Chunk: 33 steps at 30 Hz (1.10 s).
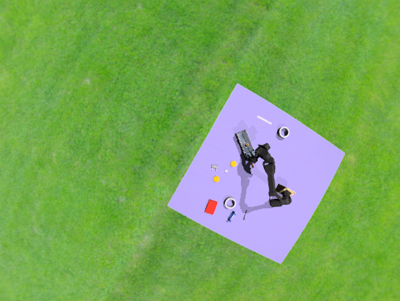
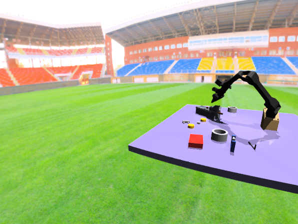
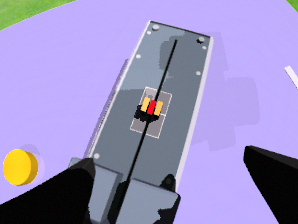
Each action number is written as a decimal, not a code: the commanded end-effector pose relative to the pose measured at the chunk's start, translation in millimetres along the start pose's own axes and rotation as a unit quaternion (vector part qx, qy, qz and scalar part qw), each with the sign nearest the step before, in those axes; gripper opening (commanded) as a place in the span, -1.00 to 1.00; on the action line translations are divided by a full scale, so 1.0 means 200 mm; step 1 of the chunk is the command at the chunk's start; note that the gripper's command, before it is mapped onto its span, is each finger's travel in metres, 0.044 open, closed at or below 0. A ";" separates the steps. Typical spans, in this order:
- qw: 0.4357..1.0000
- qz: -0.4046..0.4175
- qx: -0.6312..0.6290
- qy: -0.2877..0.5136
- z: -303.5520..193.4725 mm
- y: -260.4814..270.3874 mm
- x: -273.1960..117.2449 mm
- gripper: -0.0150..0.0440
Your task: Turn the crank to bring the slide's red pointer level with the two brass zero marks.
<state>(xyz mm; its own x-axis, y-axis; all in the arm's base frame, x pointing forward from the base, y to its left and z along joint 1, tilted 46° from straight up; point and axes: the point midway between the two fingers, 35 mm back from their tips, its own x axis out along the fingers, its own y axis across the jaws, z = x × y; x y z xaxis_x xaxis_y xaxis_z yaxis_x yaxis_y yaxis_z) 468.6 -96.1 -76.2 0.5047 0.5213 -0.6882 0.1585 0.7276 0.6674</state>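
The grey machine (image 1: 243,136) (image 2: 202,110) (image 3: 175,115) stands near the table's far left side, its slotted top facing up. In the wrist view the red pointer (image 3: 151,107) sits between the two brass marks (image 3: 145,104) (image 3: 158,108) and looks level with them, or very nearly. The crank's brown handle (image 1: 252,164) (image 2: 220,113) sticks out at the machine's near end and is outside the wrist view. My gripper (image 2: 212,101) (image 3: 170,160) is open and empty, above the machine, clear of the handle. Its fingers reach in from both lower sides of the wrist view.
A yellow disc (image 1: 233,164) (image 2: 203,120) (image 3: 19,167) lies beside the machine, another disc (image 1: 216,179) (image 2: 191,126) farther off. A red block (image 1: 211,207) (image 2: 196,141), a grey ring (image 2: 219,138) and a blue part (image 2: 233,144) lie toward the front. A white strip (image 1: 264,119) (image 3: 291,76) lies beyond.
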 end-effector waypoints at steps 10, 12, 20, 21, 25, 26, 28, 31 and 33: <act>1.000 -0.002 0.003 -0.003 -0.01 -0.02 0.01 1.00; 1.000 -0.002 0.003 -0.003 -0.01 -0.02 0.01 1.00; 1.000 -0.002 0.002 -0.003 0.08 -0.02 -0.10 1.00; 1.000 -0.001 0.002 -0.003 0.10 -0.02 -0.13 1.00; 1.000 -0.001 0.001 -0.003 0.15 -0.02 -0.21 1.00; 1.000 -0.002 0.002 -0.003 0.15 -0.01 -0.21 1.00; 1.000 -0.008 0.009 -0.004 0.14 0.01 -0.23 1.00; 0.999 -0.023 0.025 -0.006 0.11 0.08 -0.25 1.00; 0.999 -0.033 0.036 -0.009 0.09 0.12 -0.27 1.00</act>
<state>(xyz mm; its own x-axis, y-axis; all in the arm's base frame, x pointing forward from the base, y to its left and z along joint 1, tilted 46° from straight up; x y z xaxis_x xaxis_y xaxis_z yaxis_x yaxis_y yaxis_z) 465.6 -127.2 -26.4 0.5138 0.4833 -0.7088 0.2194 0.7247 0.6532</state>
